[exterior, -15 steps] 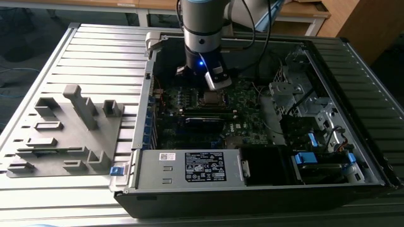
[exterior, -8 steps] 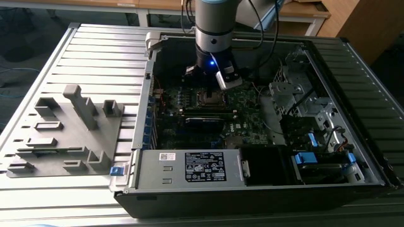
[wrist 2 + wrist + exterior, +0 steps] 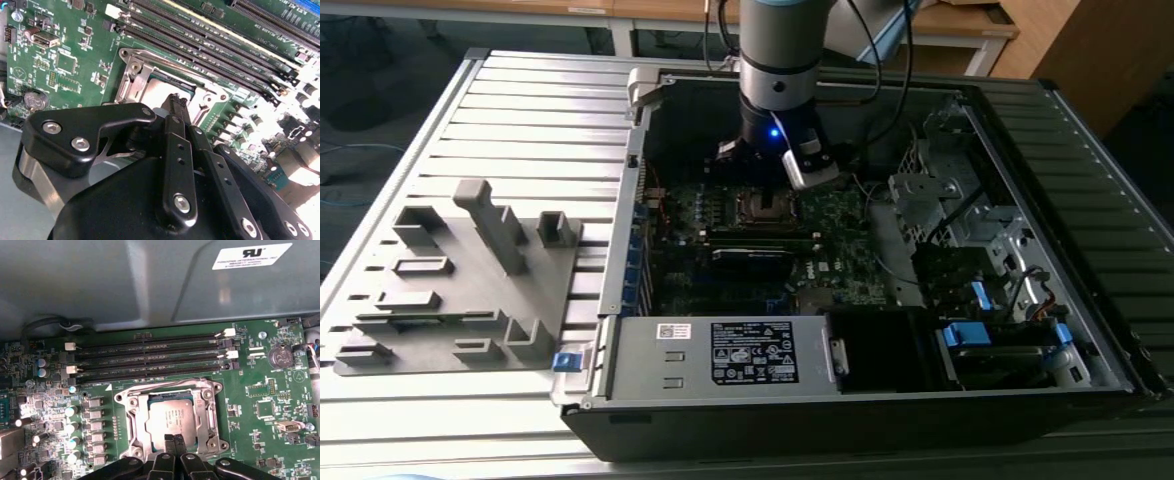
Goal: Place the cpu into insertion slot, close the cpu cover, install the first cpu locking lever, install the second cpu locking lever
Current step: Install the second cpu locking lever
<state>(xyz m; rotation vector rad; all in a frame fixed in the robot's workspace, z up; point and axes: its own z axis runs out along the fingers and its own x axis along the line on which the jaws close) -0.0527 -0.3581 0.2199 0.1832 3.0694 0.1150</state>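
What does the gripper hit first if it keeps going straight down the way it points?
Most likely the cpu seated in its socket: the gripper fingertips sit together right over its near edge, with the cpu cover framing it. Depth is unclear.

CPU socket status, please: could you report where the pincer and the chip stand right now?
Pincer shut, tips at the socket edge. Square silver-grey CPU seated in slot, thin silver metal cover frame down around it. Nothing in the way.

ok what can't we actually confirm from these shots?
- CPU near edge: in both wrist views the claw covers it, so full seating is unclear.
- Cover: frame lies around the chip, but its latch side sits behind the claw.
- Locking levers: cannot be made out in either wrist view.
- Socket in the exterior view: too small and dark to judge, with the arm above it.
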